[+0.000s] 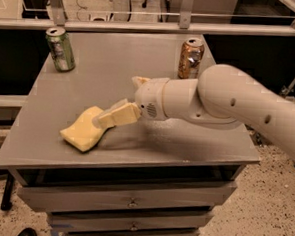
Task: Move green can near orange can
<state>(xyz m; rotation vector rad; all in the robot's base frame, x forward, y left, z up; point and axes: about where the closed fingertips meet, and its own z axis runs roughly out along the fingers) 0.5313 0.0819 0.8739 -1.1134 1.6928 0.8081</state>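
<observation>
Beneath the claw you have a grey table (141,54) with drawers (127,201) in its front. The white arm (238,103) reaches in from the right of the view and lies low across the tabletop.

Its claw (99,121) is pale yellow and points down and to the left. In this view the tip overlaps the upper right edge of a yellow sponge (81,131) lying flat on the table. You cannot tell whether the two touch, but the claw is apart.

Beyond the claw and well to its left, the green can (60,49) stands upright near the table's far left corner. Its label shows white and pale marks, too small for you to read.

Beyond the claw and to its right, the orange can (190,58) stands upright at the far edge, just behind the arm's wrist. It carries a pale patch, and no writing on it can be read. The two cans stand well apart, with bare tabletop between them.
</observation>
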